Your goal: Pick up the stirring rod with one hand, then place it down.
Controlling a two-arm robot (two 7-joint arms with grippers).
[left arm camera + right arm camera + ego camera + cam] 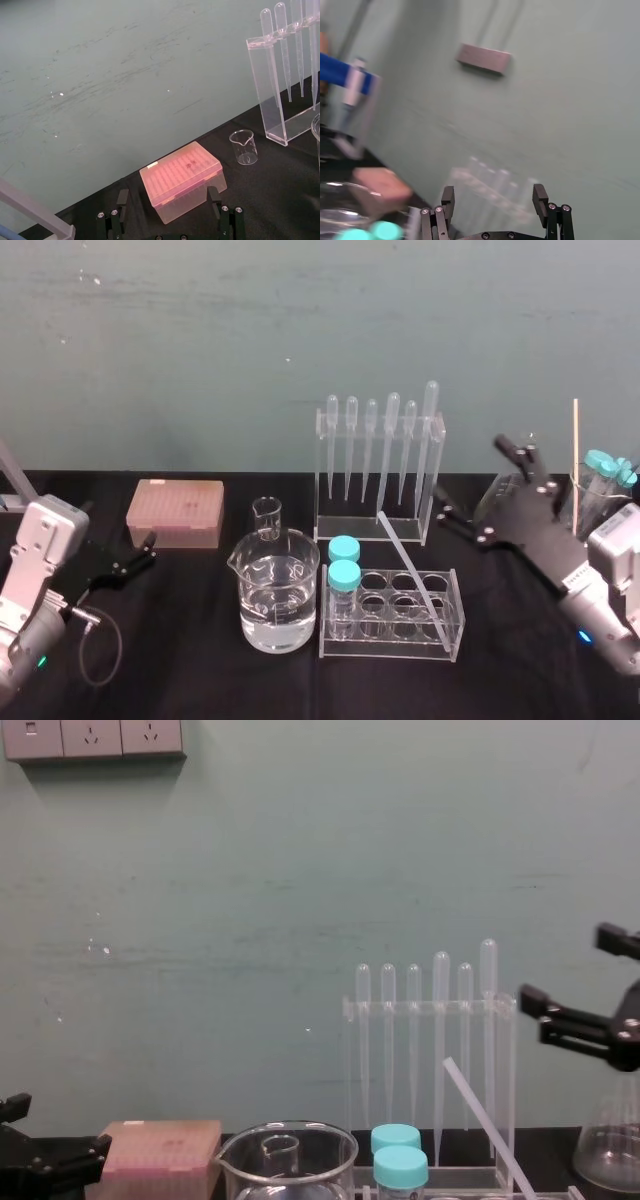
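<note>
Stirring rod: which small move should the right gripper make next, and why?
Probably the right gripper should ease left and down toward the upper end of the stirring rod. The rod leans in the tube rack, untouched; the gripper hangs open and raised to its right. The left gripper sits far off by the pink box.

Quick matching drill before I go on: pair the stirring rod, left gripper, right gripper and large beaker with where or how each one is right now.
Things:
1. stirring rod
2. left gripper
3. right gripper
4. large beaker

States:
A. open, raised on the right
B. holds clear liquid
C. slants over the tube rack
D. open, low beside the pink box

Pairs: 1-C, 2-D, 3-A, 4-B
</note>
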